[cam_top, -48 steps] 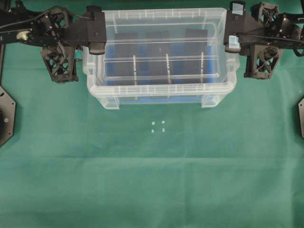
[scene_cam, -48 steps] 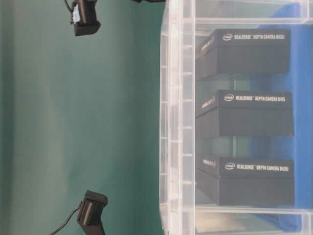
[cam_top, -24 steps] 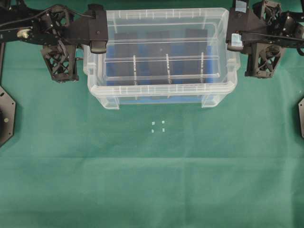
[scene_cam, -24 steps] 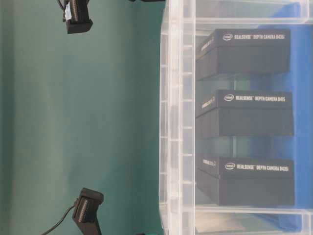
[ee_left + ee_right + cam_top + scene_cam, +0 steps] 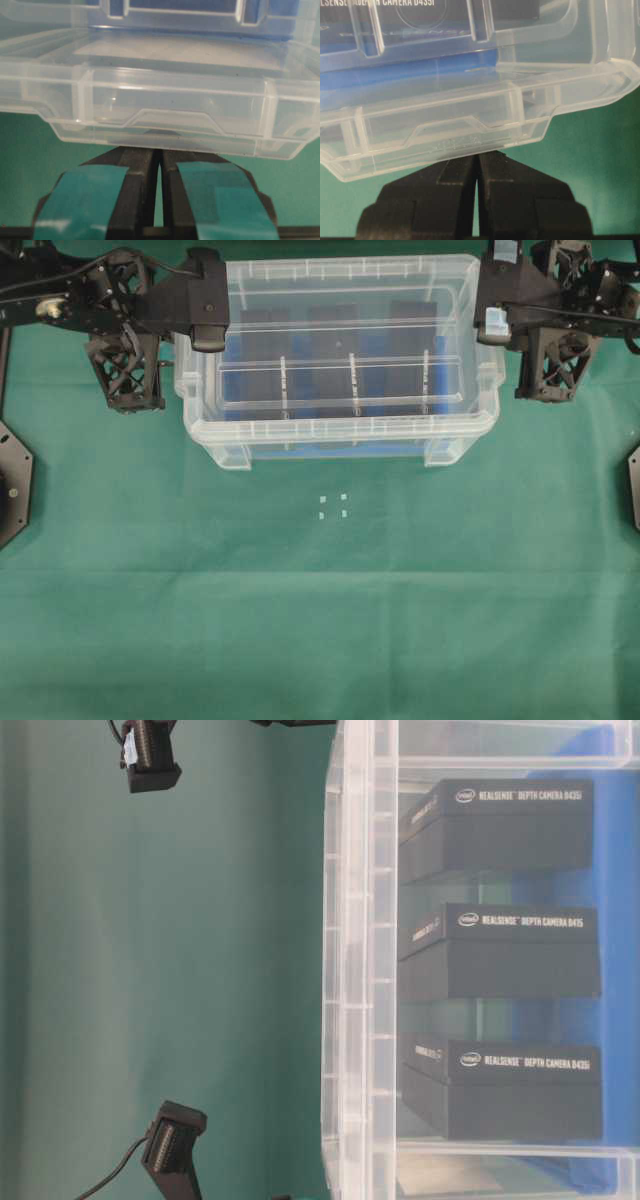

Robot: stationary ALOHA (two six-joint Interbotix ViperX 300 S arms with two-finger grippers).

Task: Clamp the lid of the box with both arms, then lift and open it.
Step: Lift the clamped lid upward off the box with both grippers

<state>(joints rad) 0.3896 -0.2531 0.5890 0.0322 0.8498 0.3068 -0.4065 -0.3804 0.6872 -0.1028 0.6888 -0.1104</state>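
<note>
The deep clear plastic rectangular tub [image 5: 340,445] with a blue bottom sits at the far middle of the green cloth-covered table [image 5: 320,620], holding three black rectangular packs [image 5: 500,950] in a row. The flat clear plastic lid [image 5: 345,315] with long raised ribs lies over the tub.

The left black lattice-framed arm [image 5: 120,350] reaches in level from the far left, and its teal-taped gripper [image 5: 159,150] meets the lid's left short edge. Its jaws stand almost together, under the lid's side tab.

The right black lattice-framed arm [image 5: 555,345] comes in level from the far right. Its gripper [image 5: 476,160] is likewise nearly closed under the lid's right side tab.
</note>
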